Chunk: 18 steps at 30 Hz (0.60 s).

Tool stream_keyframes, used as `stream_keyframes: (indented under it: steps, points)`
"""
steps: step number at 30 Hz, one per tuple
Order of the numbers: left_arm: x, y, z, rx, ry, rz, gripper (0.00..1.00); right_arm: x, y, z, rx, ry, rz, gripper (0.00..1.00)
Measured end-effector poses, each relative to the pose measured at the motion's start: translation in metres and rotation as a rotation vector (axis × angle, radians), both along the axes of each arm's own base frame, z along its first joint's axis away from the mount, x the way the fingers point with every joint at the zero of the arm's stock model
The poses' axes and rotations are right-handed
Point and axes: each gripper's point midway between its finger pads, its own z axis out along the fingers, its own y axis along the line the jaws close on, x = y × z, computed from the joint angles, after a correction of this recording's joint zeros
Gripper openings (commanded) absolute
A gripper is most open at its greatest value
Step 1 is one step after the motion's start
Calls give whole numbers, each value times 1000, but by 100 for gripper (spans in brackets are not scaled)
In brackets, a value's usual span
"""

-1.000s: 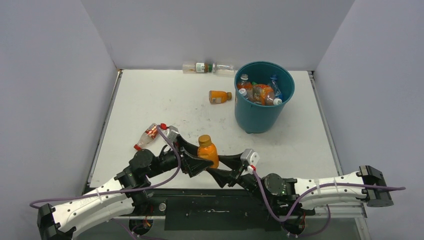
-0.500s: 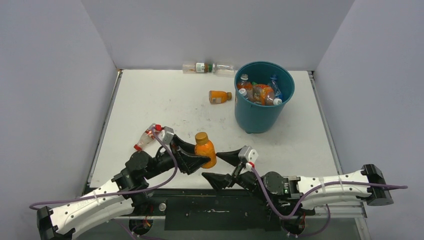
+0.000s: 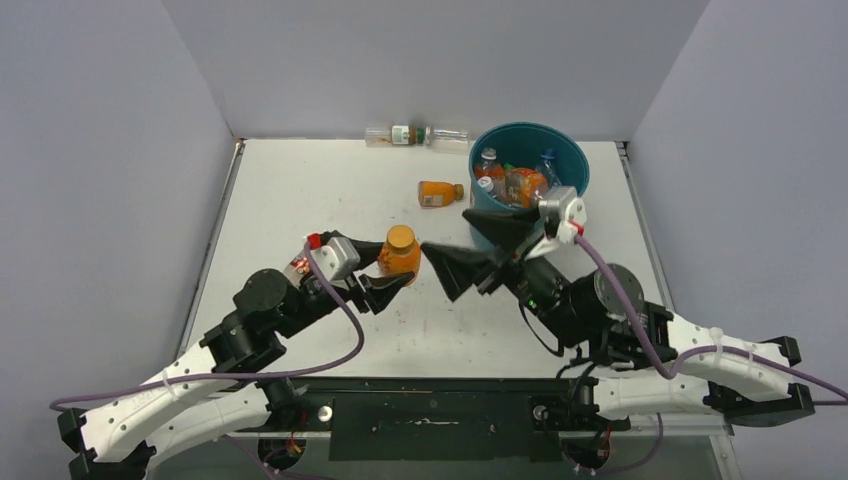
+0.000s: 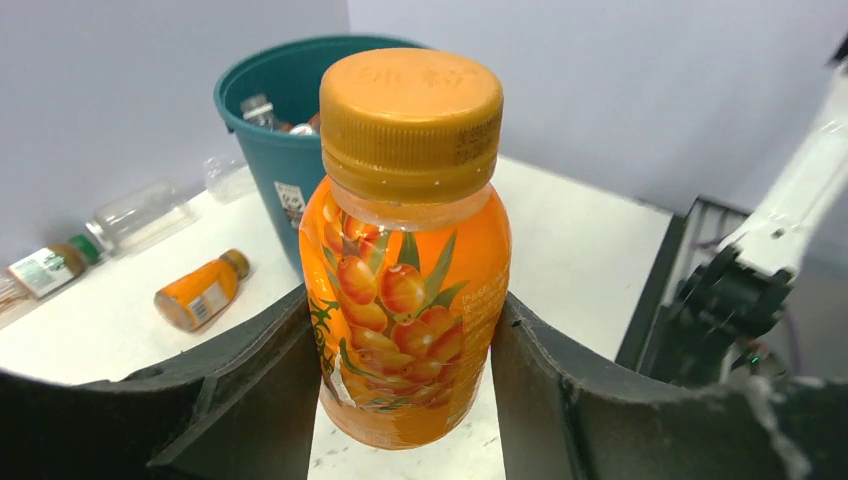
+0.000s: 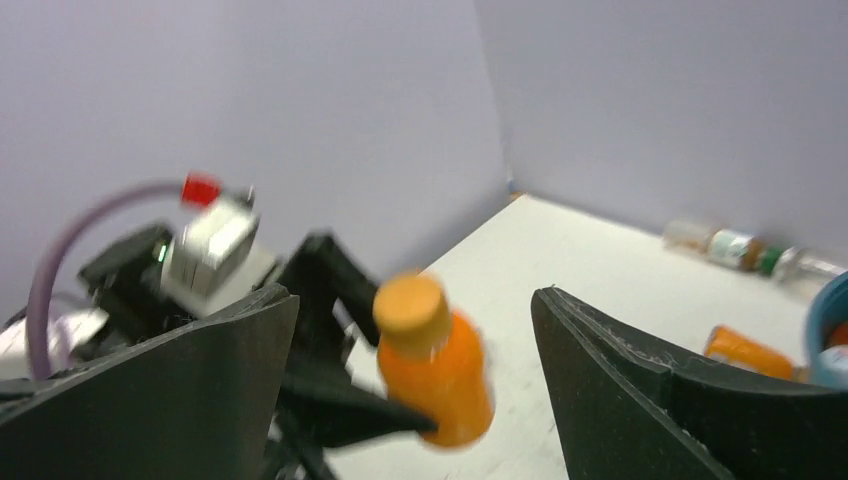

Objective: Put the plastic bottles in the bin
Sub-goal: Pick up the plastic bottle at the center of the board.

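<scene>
An upright orange bottle [image 3: 399, 254] with an orange cap hangs above the table, and my left gripper [image 3: 392, 272] is shut on its lower body. The left wrist view shows both fingers pressed against the fruit label of that bottle [image 4: 410, 270]. My right gripper [image 3: 447, 232] is open and empty, just right of the bottle and facing it. The teal bin [image 3: 575, 165] at the back right holds several bottles. Another orange bottle [image 3: 440, 193] lies left of the bin. Two clear bottles [image 3: 415, 135] lie along the back wall.
A red-labelled bottle [image 3: 299, 266] lies on the table, mostly hidden under my left wrist. Grey walls close in the table on three sides. In the right wrist view the left gripper [image 5: 330, 400] and its cable sit close ahead, blurred.
The left gripper shut on the orange bottle and carried it up and away from the near edge. The right gripper let go, opened, and rose toward the bin.
</scene>
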Motion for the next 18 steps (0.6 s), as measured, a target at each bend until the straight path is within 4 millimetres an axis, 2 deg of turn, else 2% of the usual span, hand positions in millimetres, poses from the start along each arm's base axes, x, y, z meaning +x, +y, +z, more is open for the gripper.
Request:
stream_keyframes:
  steps: [1,3,5,7,12,14,18]
  points:
    - [3,-1,-6,36,-15,7,0,14,-1,18,3,-9,-37,90]
    - [9,-4,-18,104,-37,19,0,40,-4,40,5,-22,-100,90]
    - [14,-5,-27,151,-47,29,0,62,-1,47,-18,-30,-138,90]
    - [16,-3,-29,168,-58,38,0,72,9,37,-68,-27,-129,90]
    - [16,4,-26,153,-72,55,0,69,41,-10,-222,8,-29,93]
    - [16,6,-25,144,-69,59,0,67,47,-27,-267,23,-2,100]
    - [16,7,-31,143,-59,62,0,66,49,-42,-305,41,8,89]
